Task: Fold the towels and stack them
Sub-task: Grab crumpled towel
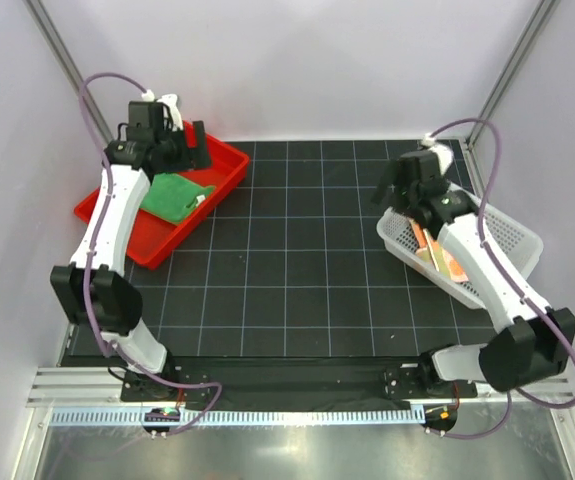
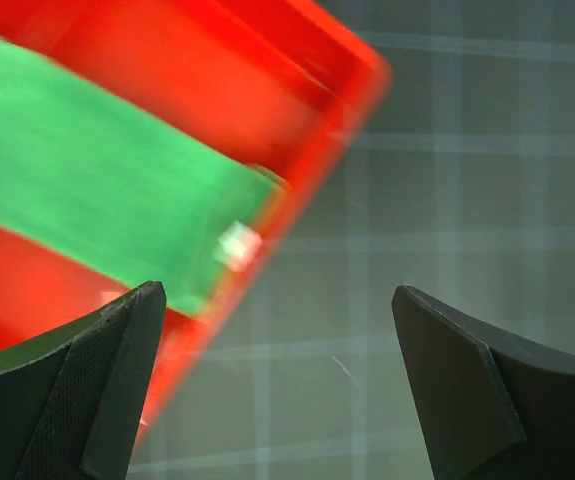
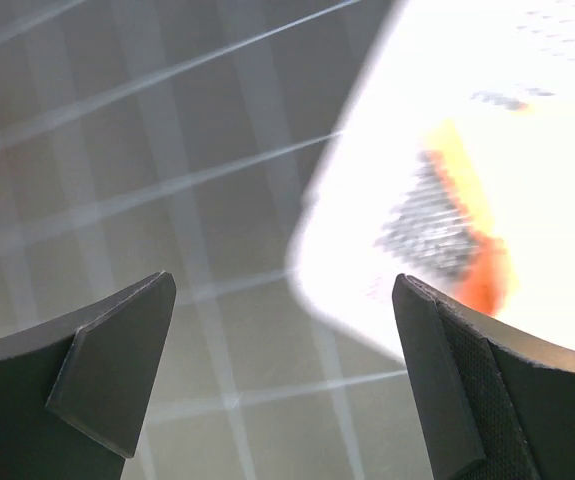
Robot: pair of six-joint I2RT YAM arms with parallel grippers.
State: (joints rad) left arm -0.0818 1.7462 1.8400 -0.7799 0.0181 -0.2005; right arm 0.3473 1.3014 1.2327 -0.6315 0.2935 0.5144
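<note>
I'm seeing the left pincer (image 2: 277, 300) hanging wide open, gripping nothing, over the tray's (image 2: 337, 130) right rim. Green towel (image 2: 97, 190) is lying inside the tray. Right pincer (image 3: 282, 285) is gaping too, empty, well right of the tray, by the basket (image 1: 515, 228) holding an orange towel (image 3: 482, 275).

The green towel (image 1: 173, 197) lies in the red tray (image 1: 161, 243).
</note>
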